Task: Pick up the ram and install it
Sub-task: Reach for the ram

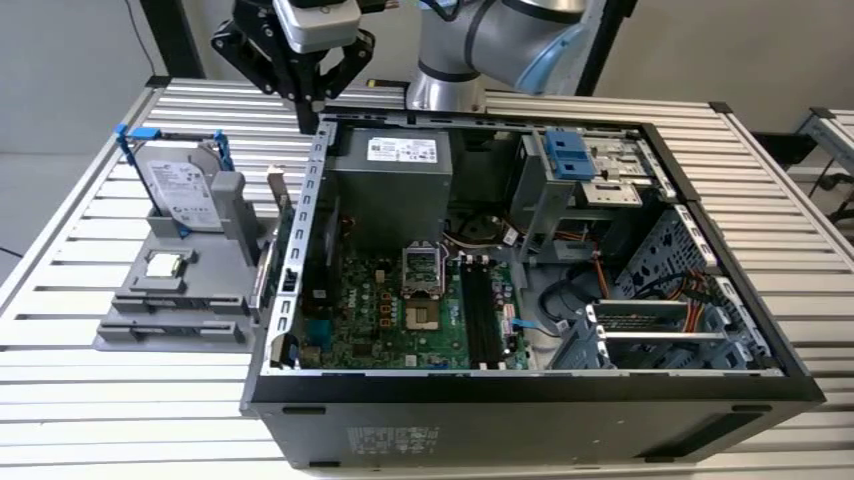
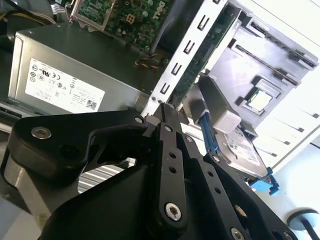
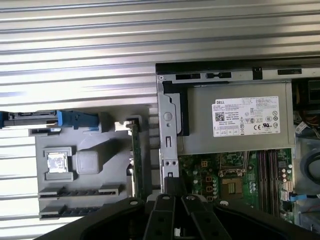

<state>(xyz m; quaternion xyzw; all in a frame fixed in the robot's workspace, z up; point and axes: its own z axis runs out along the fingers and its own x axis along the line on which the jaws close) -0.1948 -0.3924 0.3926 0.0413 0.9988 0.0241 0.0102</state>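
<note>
Both jaws pressed together, over the case wall (image 1: 315, 180) — ram (image 3: 135, 160) upright just outside.

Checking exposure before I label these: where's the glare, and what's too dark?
Exterior view: even light, though the computer case interior is shaded. First wrist view: the slatted table glares in bright bands. Second wrist view: the table washes out white, and the gripper is a dark foreground mass.
</note>
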